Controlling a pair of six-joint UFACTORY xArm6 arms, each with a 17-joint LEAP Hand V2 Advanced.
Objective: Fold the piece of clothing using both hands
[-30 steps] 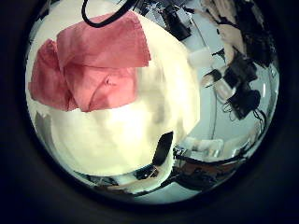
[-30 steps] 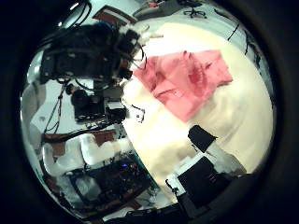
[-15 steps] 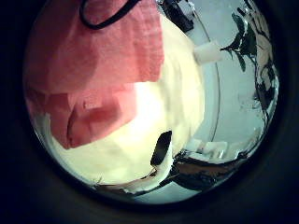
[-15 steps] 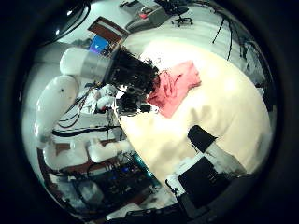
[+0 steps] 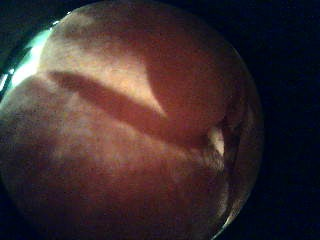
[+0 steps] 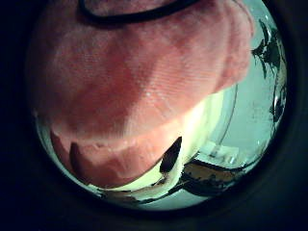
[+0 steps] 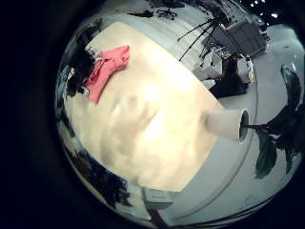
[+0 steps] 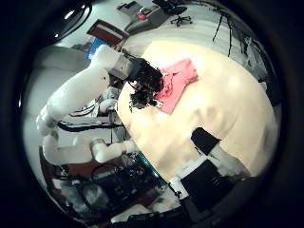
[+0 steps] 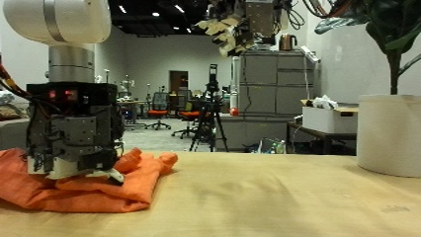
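Down on the table [image 9: 290,202] sits the left hand [image 9: 76,148], planted squarely on the orange-red garment [image 9: 79,190]. The cloth is bunched in soft folds beneath it and spills out on both sides of it along the near part of the tabletop. The hand's body covers where it meets the fabric, so I cannot tell whether its fingers are curled into the cloth or lying flat on it. Both left palm views back up the contact. From the thumb side the garment [image 6: 135,87] fills almost the whole view, with a strip of pale table [image 6: 197,130] at its edge. From the little finger side there is nothing but shadowed cloth [image 5: 120,150] pressed up close. High above the table hangs the right hand [image 9: 243,25], well apart from the garment, fingers loosely spread and holding nothing. Its thumb side view looks down on the left hand [image 8: 142,84] sitting on the garment [image 8: 180,78] at the near edge of the table [image 8: 223,109]. A white pot [image 9: 391,133] with a plant stands on the table well away from the cloth.
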